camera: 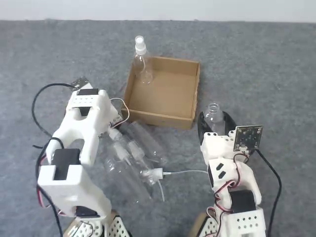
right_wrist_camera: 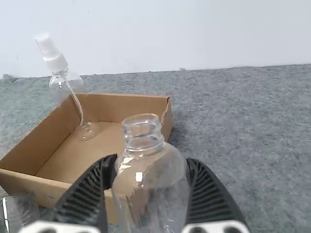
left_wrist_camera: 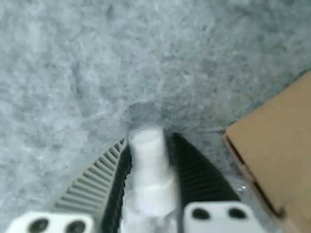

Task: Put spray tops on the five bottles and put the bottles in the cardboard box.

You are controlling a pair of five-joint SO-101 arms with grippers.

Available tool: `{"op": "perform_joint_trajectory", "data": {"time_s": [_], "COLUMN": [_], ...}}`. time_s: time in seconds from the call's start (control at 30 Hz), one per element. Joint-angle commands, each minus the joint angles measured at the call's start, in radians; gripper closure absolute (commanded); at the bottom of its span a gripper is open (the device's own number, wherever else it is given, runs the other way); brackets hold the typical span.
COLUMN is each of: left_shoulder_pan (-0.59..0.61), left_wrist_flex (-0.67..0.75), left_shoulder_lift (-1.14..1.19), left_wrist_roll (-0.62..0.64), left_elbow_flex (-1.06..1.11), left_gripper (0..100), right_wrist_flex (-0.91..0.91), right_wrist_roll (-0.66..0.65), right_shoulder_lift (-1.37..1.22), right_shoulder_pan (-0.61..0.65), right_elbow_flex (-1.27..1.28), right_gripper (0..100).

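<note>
High view, right of centre: the right gripper [camera: 216, 122] clasps an uncapped clear plastic bottle [camera: 213, 109] beside the brown cardboard box [camera: 158, 118]; the left gripper [left_wrist_camera: 148, 141] pinches a white spray top [left_wrist_camera: 149, 165].

High view looks down from 6 o'clock on grey carpeted table [camera: 276, 59]. Left wrist: close, facing down. Right wrist: low, level. All share brown cardboard box [camera: 165, 94].
</note>
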State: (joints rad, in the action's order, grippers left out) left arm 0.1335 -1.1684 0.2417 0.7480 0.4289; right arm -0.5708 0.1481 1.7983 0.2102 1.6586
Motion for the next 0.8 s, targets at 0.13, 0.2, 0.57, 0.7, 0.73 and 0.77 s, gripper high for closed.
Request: {"op": "perform_joint_trajectory", "data": {"time_s": [0.13,0.2,0.57,0.7,0.73,0.77], "left_shoulder_pan": [0.005,0.005,0.058,0.052,0.052,0.054], "left_wrist_flex": [0.003,-0.002,-0.003,-0.003,-0.003,-0.003], "left_shoulder_lift": [0.000,-0.003,-0.058,-0.138,-0.161,-0.183], "left_wrist_roll": [0.000,0.000,-0.002,-0.002,-0.002,-0.002], "left_elbow_flex": [-0.041,-0.041,-0.036,-0.019,-0.016,-0.010], "left_gripper": [99,99,99,99,99,99], "right_wrist_flex": [0.016,0.016,0.004,0.004,0.004,0.004], "right_wrist_roll": [0.002,0.002,0.002,0.002,0.002,0.002], "right_shoulder_lift": [0.016,0.016,0.016,0.016,0.016,0.016], "right_shoulder_pan": [-0.005,-0.005,-0.005,-0.005,-0.005,-0.005], "right_elbow_flex": [0.021,0.021,0.021,0.021,0.021,0.021], "right_gripper": [99.2,99.2,99.2,99.2,99.2,99.2]}}
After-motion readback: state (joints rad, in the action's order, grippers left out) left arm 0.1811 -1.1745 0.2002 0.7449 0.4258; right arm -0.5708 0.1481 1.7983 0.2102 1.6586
